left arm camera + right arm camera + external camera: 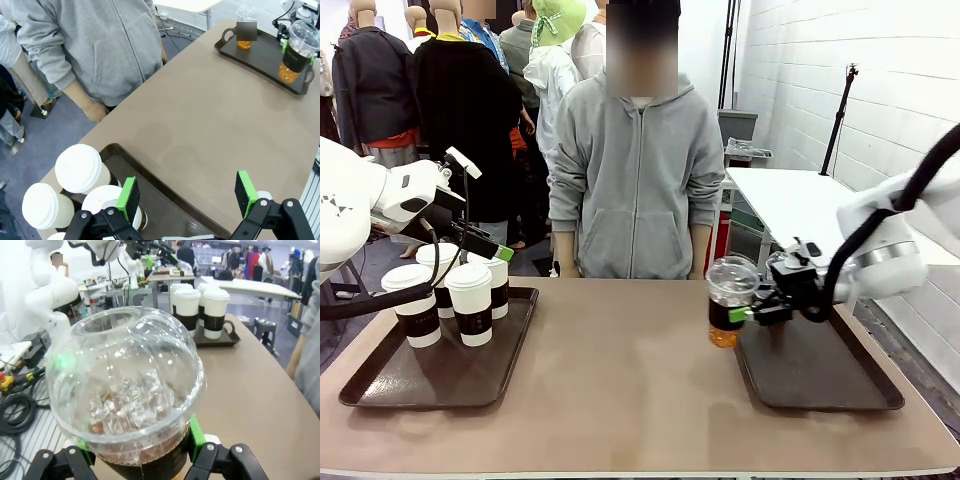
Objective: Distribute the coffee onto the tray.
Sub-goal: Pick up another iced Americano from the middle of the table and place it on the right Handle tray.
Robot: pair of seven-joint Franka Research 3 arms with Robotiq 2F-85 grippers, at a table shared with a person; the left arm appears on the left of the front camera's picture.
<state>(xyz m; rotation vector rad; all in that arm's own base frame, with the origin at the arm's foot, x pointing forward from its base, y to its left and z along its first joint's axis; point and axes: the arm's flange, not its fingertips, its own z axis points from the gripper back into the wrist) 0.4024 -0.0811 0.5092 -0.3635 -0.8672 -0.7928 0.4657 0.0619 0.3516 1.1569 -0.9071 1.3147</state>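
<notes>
A clear dome-lidded cup (731, 300) holding ice and an amber drink is gripped by the right end effector (752, 312), whose green pads are closed against the cup's dark band; the cup is held at the left edge of the right tray (820, 385), and it cannot be told whether its base touches the desk (630, 380). In the right wrist view the same cup (130, 400) is seen from close range, with ice visible under the dome and a green pad (196, 432) pressed against its side. A second clear cup (245, 30) is seen in the left wrist view standing in the far part of the right tray (260, 55), near the tray handle and apart from the gripped cup (297, 50). Four white lidded paper cups with dark sleeves (450, 290) are grouped upright in the far part of the left tray (440, 380). The left end effector (485, 243) is held above and just behind this group; in the left wrist view its fingers (129, 197) are spread wide apart with nothing between them, above the tray edge (165, 192) and beside the cup lids (80, 167). A person in a grey hooded top (635, 170) is standing at the far side of the desk, arms lowered.
</notes>
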